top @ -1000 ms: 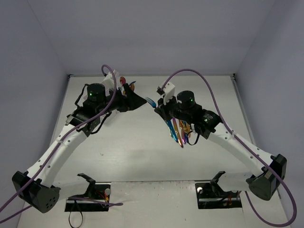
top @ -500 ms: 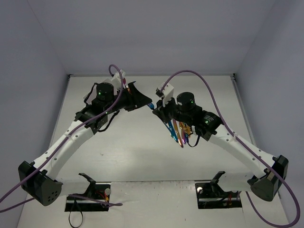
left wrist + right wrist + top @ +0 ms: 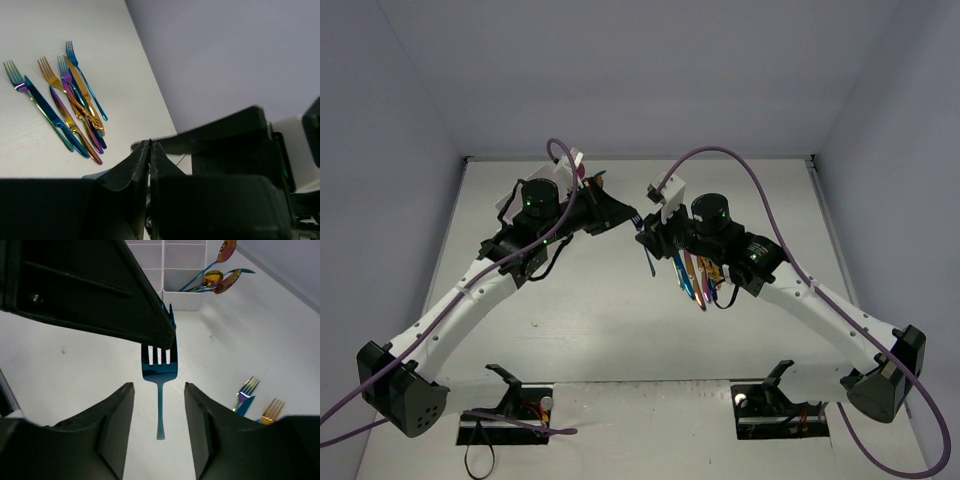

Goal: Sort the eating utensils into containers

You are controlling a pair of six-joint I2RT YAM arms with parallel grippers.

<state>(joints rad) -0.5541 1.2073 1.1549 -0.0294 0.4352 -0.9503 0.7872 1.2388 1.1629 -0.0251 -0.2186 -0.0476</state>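
Top camera looks down on the table (image 3: 610,330); both close wrist views share loose utensils (image 3: 75,102).

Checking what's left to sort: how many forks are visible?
5: one fork in the left gripper; four in the pile: green-purple, gold, purple, blue. More may hide in the box.

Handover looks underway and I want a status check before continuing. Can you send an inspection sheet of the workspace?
surface: white table, no spills seen
job's things: blue fork hanging handle-down; pile of utensils lying on the table; spoons leaning out of one compartment of the white container
clutter: nothing seen
grippers: left gripper shut on the blue fork's tines; right gripper open, a finger on each side of the handle, not touching it
cables: purple cables loop above both arms, away from the utensils
surroundings: pale walls on three sides
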